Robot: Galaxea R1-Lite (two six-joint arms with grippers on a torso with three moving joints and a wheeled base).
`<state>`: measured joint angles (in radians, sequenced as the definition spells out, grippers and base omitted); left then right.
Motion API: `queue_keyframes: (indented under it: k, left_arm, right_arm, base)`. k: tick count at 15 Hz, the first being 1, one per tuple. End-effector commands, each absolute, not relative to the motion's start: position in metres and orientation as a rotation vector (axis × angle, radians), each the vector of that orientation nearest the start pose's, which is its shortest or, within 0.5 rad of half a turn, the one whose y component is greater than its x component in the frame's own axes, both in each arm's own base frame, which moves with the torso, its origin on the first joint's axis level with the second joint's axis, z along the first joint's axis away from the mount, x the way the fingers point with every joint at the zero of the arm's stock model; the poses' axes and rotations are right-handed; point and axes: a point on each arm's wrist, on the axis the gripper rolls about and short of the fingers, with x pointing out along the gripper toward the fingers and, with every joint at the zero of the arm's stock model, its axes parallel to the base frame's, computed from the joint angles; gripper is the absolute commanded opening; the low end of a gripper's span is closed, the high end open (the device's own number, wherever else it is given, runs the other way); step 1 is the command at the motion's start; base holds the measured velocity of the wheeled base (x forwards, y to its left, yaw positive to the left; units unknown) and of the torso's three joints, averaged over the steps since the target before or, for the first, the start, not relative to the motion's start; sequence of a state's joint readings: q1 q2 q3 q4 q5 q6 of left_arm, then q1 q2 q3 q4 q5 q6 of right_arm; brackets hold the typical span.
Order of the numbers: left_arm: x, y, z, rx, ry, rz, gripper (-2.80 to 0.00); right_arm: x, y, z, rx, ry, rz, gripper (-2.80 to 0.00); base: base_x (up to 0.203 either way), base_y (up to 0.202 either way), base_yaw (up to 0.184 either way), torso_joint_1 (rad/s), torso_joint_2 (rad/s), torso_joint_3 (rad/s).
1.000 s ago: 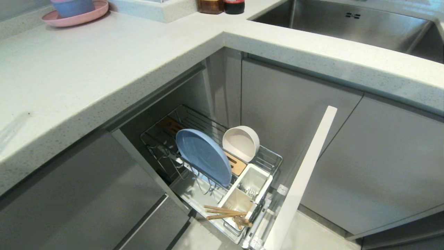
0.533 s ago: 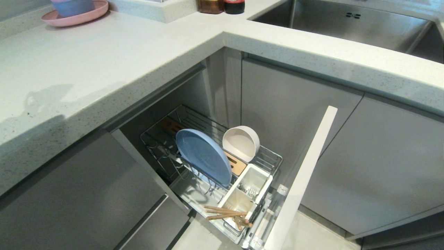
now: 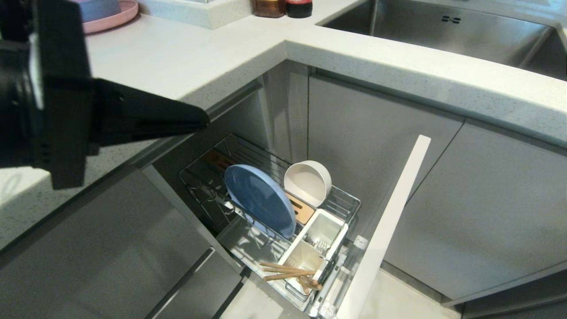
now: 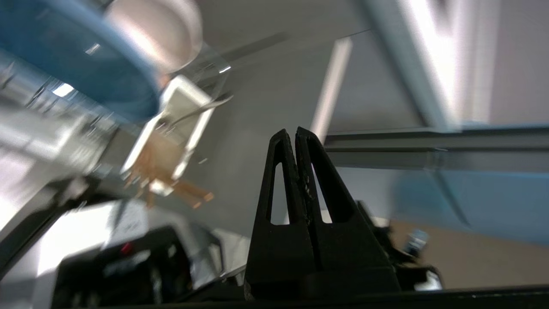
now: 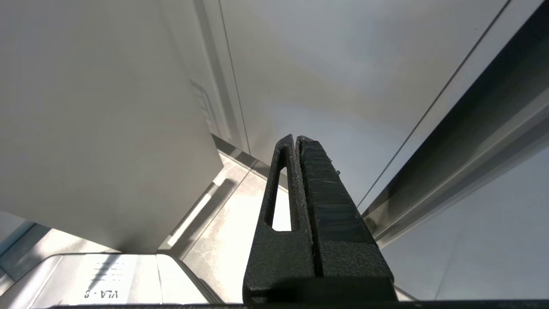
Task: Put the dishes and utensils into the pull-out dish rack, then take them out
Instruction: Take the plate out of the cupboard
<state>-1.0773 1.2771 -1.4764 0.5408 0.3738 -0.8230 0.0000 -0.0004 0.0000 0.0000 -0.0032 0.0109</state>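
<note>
Pull-out dish rack (image 3: pixel 341 201) sits extended from the corner cabinet, pale front panel (image 3: pixel 390 221) angled out on its right side. Blue plate (image 3: pixel 259 199) stands on edge in the prongs, off-white bowl (image 3: pixel 308 181) just behind it, tilted. Chopsticks (image 3: pixel 285 271) lie across the nearer white cup (image 3: pixel 301 259), tips overhanging its edge; metal cutlery (image 3: pixel 316 243) sits in the farther cup. Left gripper (image 3: pixel 201 120), fingers pressed together and empty, hangs at countertop (image 3: pixel 177 53) edge level, above and left of the rack, well apart from the plate. Overhanging counter and cabinet face (image 3: pixel 381 124) box the rack in; open room is straight above it. Pink plate (image 3: pixel 110 20) far back, sink (image 3: pixel 443 31) beyond. Right gripper (image 5: pixel 297 138) clamped shut, empty, beside cabinet doors.
</note>
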Motion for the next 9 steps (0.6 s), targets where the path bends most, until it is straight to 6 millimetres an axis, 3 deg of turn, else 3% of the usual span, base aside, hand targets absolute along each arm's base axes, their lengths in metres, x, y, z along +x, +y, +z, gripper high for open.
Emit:
queue_keyframes:
  k: [1, 6, 9]
  left_arm:
    - [0.097, -0.171, 0.34, -0.505, 0.599, -0.441, -2.8]
    - [0.12, -0.21, 0.309, -0.473, 0.672, -0.282, -2.8]
    - [0.144, -0.236, 0.285, -0.454, 0.686, -0.16, -2.8]
  right_arm:
    - [-0.023, 0.0, 0.075, 0.011, 0.002, -0.003, -2.8]
    - [-0.023, 0.0, 0.075, 0.011, 0.002, -0.003, -2.8]
    - [-0.023, 0.0, 0.075, 0.011, 0.002, -0.003, -2.8]
  base:
    - [0.0, 0.0, 0.0, 0.0, 0.0, 0.0]
    - [0.0, 0.0, 0.0, 0.0, 0.0, 0.0]
    - [0.0, 0.0, 0.0, 0.0, 0.0, 0.0]
